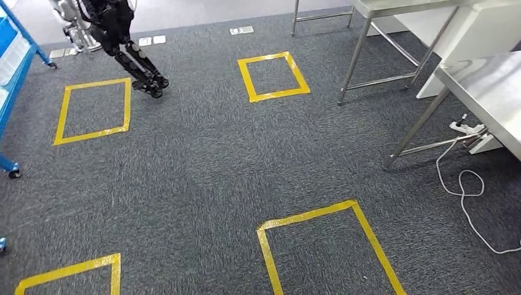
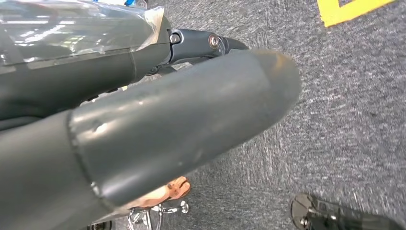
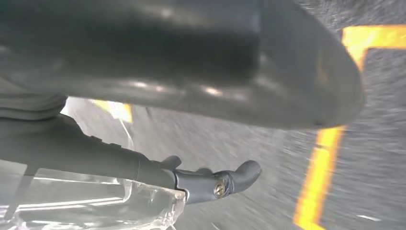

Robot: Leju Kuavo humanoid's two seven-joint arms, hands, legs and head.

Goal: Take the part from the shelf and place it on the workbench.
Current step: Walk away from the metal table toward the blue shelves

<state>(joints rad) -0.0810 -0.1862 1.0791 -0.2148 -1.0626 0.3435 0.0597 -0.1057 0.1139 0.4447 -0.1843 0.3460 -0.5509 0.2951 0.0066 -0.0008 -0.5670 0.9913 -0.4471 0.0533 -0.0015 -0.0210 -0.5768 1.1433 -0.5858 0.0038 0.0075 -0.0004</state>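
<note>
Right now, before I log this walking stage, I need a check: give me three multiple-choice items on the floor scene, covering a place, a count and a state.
1. Where do the steel tables stand in the head view?
A upper right; B lower left; C centre
2. How many yellow tape squares show there?
A two; B four; C six
3. How does the white cable lie?
A coiled on a table; B loose on the carpet; C hung from a hook

1 A: their legs rise there. 2 B: two far, two near. 3 B: it loops over the floor.
</note>
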